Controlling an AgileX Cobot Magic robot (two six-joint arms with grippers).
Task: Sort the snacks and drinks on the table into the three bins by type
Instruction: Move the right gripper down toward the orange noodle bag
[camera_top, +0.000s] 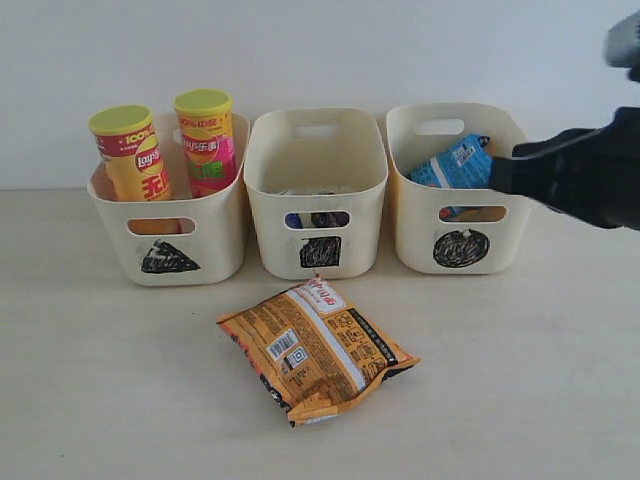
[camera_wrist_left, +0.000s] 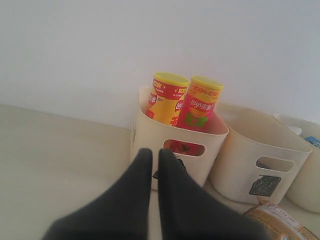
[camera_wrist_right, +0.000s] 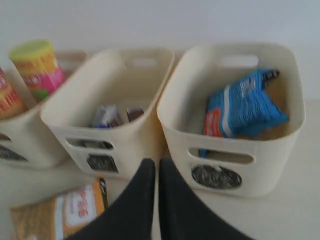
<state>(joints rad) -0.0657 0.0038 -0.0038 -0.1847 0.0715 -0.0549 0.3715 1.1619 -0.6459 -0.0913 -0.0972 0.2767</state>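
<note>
- An orange-brown crinkly packet (camera_top: 315, 350) lies flat on the pale beige tabletop (camera_top: 100, 400). It sits in front of the middle bin, apart from all three bins and outside them.
- Behind it, three alike cream plastic bins with handle slots stand in a row, close side by side. The triangle-marked bin (camera_top: 215, 245) is on the left, the square-marked bin (camera_top: 270, 240) in the middle and the circle-marked bin (camera_top: 415, 235) on the right.
- The triangle-marked bin holds two tall chip cans with yellow-green lids, upright and side by side. The yellow-red can (camera_top: 133, 150) and the pink-green can (camera_top: 207, 140) both rise well above the rim.
- At the bottom of the square-marked bin lie a small blue-and-white carton (camera_wrist_right: 106, 116) and a dark purple carton (camera_wrist_right: 134, 113), just beside each other.
- A blue crinkly packet (camera_top: 455, 165) leans inside the circle-marked bin, with its upper corner near the rim.
- The black right gripper (camera_top: 495, 172) reaches in from the right at the rim height of the circle-marked bin. Its fingers are pressed together with nothing between them.
- The black left gripper (camera_wrist_left: 151, 151) hangs over the tabletop, pointing toward the triangle-marked bin. Its fingers are also pressed together and hold nothing.
</note>
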